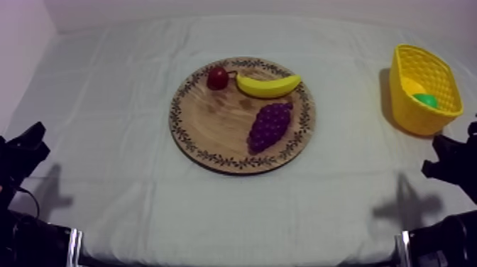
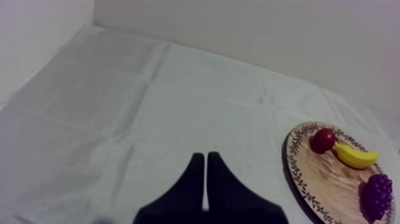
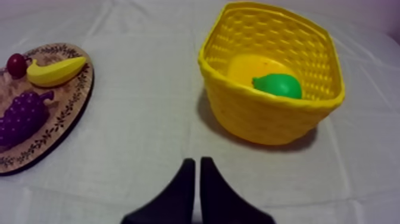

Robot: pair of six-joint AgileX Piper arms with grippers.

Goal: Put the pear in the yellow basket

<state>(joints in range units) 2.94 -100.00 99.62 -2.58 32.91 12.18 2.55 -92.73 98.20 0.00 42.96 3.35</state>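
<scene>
A green pear (image 3: 277, 85) lies inside the yellow basket (image 3: 262, 122), which stands at the table's right side (image 1: 410, 113); the pear (image 1: 426, 100) shows there as a green patch. The round wooden board (image 1: 213, 124) in the middle holds a banana (image 1: 267, 86), purple grapes (image 1: 270, 126) and a small red fruit (image 1: 217, 78). My left gripper (image 2: 205, 164) is shut on nothing, over bare cloth left of the board (image 2: 315, 184). My right gripper (image 3: 197, 170) is shut on nothing, low in front of the basket. Both arms rest low at the table's sides (image 1: 25, 153) (image 1: 451, 163).
White walls close the table at the back and left. Grey-white cloth (image 1: 121, 106) lies bare between the board and the basket and all around the board.
</scene>
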